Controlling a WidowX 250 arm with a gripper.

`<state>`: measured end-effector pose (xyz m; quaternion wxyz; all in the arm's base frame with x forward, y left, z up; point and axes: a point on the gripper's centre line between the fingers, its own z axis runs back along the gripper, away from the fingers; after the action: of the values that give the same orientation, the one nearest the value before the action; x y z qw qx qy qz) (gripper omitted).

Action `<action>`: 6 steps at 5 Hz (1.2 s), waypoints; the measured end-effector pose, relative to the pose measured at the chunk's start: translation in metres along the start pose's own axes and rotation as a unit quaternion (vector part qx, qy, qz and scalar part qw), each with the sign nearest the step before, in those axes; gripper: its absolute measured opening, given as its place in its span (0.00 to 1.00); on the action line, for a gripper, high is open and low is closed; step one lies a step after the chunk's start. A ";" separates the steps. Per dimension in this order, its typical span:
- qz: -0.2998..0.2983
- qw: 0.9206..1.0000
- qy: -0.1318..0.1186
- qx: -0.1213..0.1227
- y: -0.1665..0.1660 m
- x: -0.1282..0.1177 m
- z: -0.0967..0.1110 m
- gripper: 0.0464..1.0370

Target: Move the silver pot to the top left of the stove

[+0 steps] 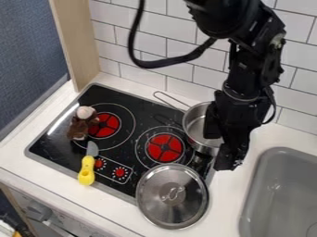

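The arm (250,60) is finished in black, its bulky, rounded joints dotted with small pale spots. A thick black cable (132,44) is looped beside it, and the lower section is circled by a thin grey ring (241,99).

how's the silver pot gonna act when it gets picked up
The silver pot looks like rigid metal, so it probably won't flex. Its smooth wall may slip, and the long handle sticking out one side might make it tilt.

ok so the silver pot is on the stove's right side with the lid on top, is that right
Not quite: the lid is off the silver pot. The camera view shows it at the stove's front right corner, partly over the counter; the pot is indeed on the stove's right side.
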<state>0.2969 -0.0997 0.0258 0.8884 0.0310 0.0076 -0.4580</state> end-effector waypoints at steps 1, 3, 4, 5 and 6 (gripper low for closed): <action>-0.006 1.000 0.011 -0.009 0.006 0.011 -0.016 0.96; -0.027 0.999 0.028 -0.017 0.003 0.021 -0.034 0.85; -0.019 1.000 0.024 -0.006 0.004 0.021 -0.036 0.52; -0.023 0.999 0.029 -0.008 0.001 0.018 -0.039 0.24; -0.030 0.999 0.030 -0.003 -0.005 0.022 -0.038 0.08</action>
<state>0.3064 -0.1179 -0.0134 0.8737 0.0422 0.0369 -0.4831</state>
